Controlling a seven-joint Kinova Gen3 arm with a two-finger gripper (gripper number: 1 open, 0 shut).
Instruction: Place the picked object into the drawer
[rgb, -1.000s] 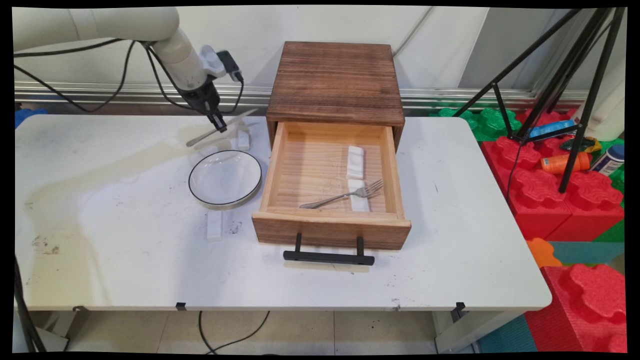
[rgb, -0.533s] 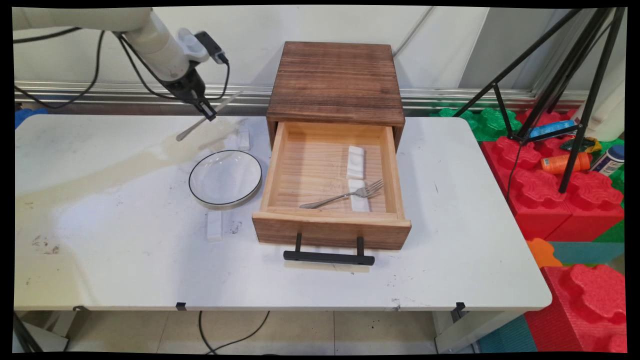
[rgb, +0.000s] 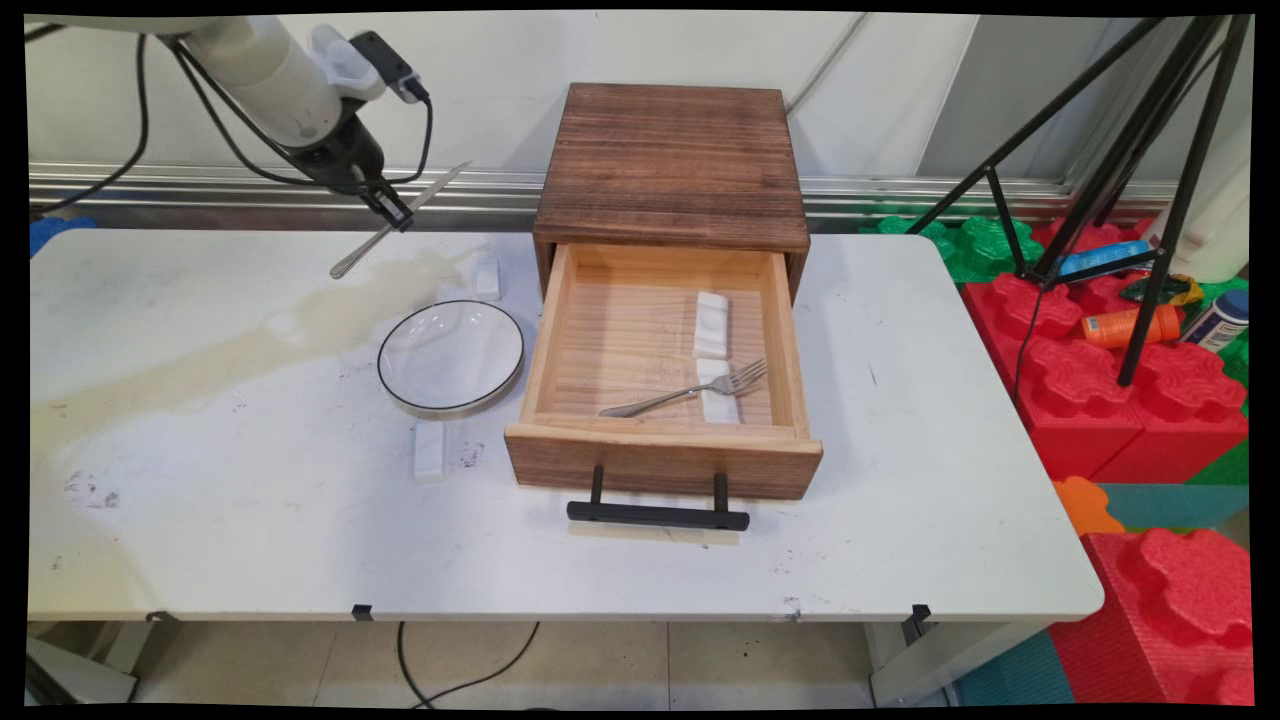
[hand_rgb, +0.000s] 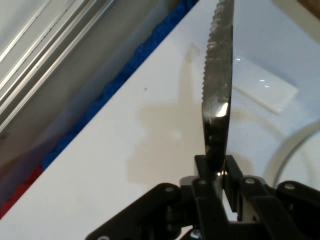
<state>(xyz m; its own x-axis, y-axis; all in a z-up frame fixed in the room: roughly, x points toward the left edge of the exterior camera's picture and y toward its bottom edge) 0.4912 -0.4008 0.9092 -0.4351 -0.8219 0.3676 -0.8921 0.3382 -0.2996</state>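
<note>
My gripper (rgb: 396, 216) hangs in the air over the table's far left part, shut on a metal knife (rgb: 392, 222) near its middle. The knife is tilted, handle end down-left and serrated blade (hand_rgb: 219, 75) pointing up-right toward the wooden drawer box (rgb: 672, 160). Below it on the table lies a small white rest (rgb: 487, 276), seen in the hand view as a white block (hand_rgb: 265, 90). A glass plate with a black rim (rgb: 450, 356) sits nearer, left of the open drawer (rgb: 662, 380).
In the open drawer lie a fork (rgb: 685, 390) and two white rests (rgb: 711, 324). Another white rest (rgb: 429, 450) lies on the table in front of the plate. A black tripod (rgb: 1130, 180) and red foam blocks (rgb: 1130, 400) stand to the right of the table.
The gripper has risen and moved left with the knife, away from the white rest by the drawer box.
</note>
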